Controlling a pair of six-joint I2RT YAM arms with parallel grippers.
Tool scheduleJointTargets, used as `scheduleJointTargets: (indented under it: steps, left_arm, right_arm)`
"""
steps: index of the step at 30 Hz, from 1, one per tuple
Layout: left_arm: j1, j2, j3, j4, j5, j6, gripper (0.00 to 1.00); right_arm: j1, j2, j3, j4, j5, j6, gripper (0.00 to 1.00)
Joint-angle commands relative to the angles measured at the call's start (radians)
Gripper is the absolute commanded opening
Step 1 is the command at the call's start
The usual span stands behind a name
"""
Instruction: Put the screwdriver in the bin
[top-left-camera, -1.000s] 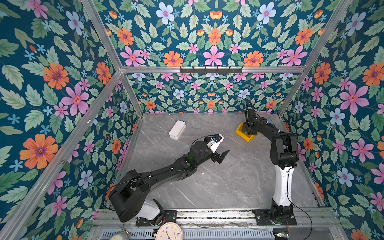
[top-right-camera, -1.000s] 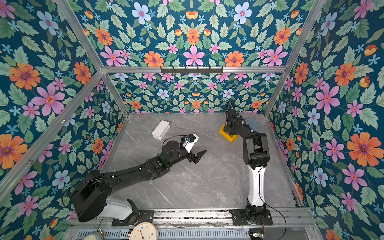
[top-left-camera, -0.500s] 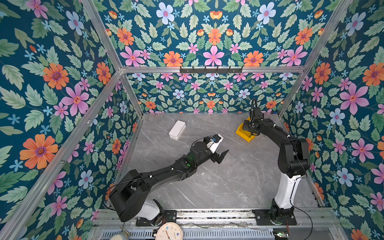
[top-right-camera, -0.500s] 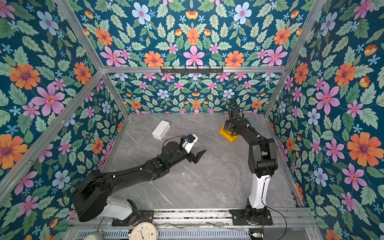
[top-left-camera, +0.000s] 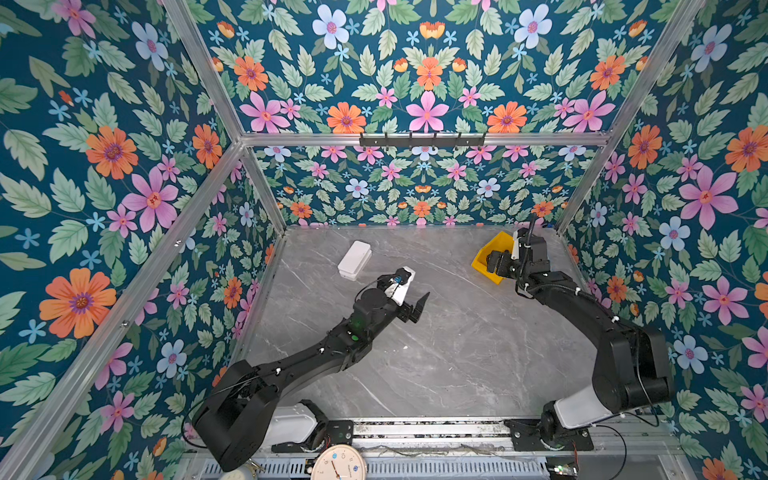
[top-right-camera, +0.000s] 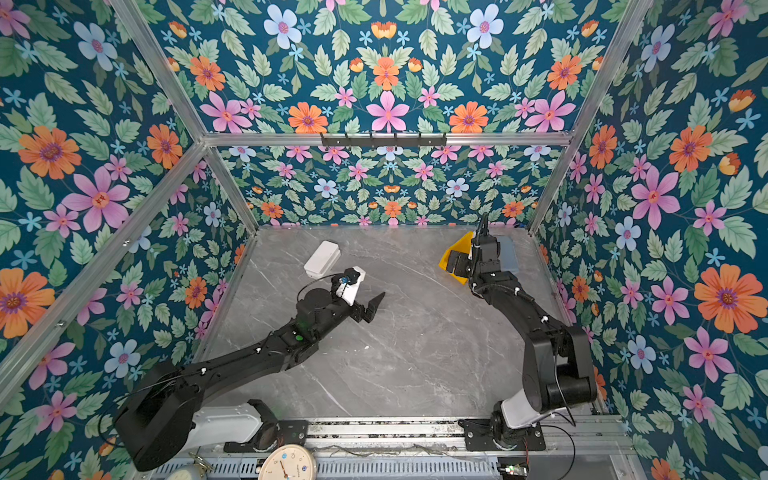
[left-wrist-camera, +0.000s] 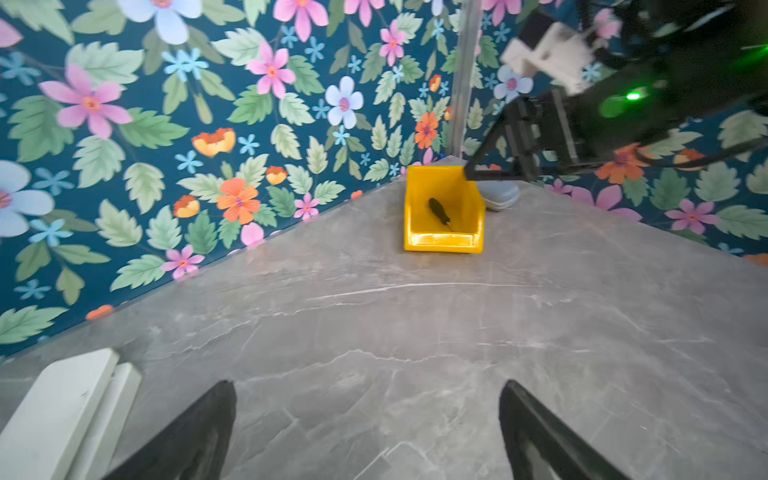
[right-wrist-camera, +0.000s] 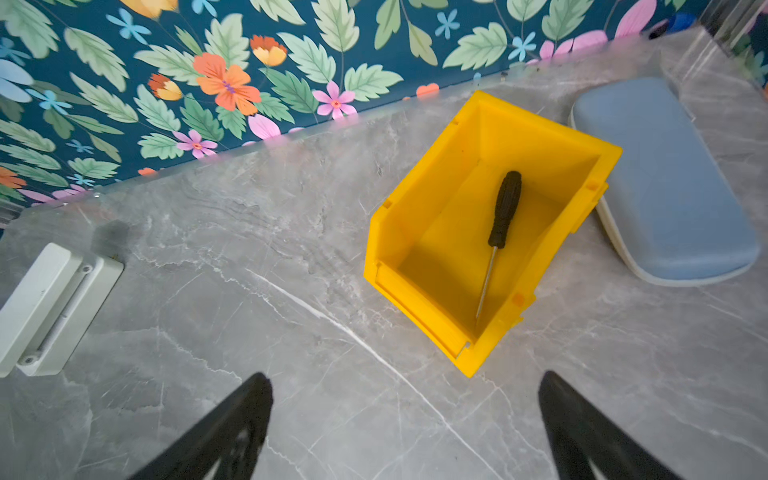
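Right wrist view: screwdriver (right-wrist-camera: 503, 212) lies flat on the floor of the bin (right-wrist-camera: 415, 216), so the task looks complete.
Right gripper (right-wrist-camera: 404, 377) hangs just short of the bin's low front, jaws spread wide and empty, so nothing touches the tool. The shaft tip points toward this gripper, the handle away. Left gripper (left-wrist-camera: 368, 384), also wide open and empty, sits well apart, probably to keep out of the way.

Your left arm (top-left-camera: 316, 357) and right arm (top-left-camera: 582, 307) are matte black with chunky rounded joints, each on a white base shell (top-left-camera: 291, 424). You carry a white camera block (top-left-camera: 401, 284) at each wrist and a ribbed black cable (top-left-camera: 548, 286) along the right arm. A green light (top-left-camera: 354, 337) shows on the left arm, and the left hand (left-wrist-camera: 368, 384) and right hand (right-wrist-camera: 404, 375) have black tapering fingers (left-wrist-camera: 195, 436).
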Motion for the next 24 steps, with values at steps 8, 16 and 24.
scheduleJointTargets:
  steps: [8,16,24]
  left_arm:
    - [0.244,-0.184,-0.151,0.025,-0.058,-0.005,1.00]
    - [0.378,-0.258,-0.278,0.055,-0.185,0.042,0.99]
    - [0.546,-0.161,-0.376,0.300,-0.168,0.041,0.99]
  right_arm:
    - [-0.018,-0.236,-0.280,0.263,0.057,-0.115,0.99]
    - [-0.075,-0.361,-0.500,0.358,0.106,-0.168,0.99]
    - [-0.127,-0.311,-0.670,0.631,0.155,-0.209,0.99]
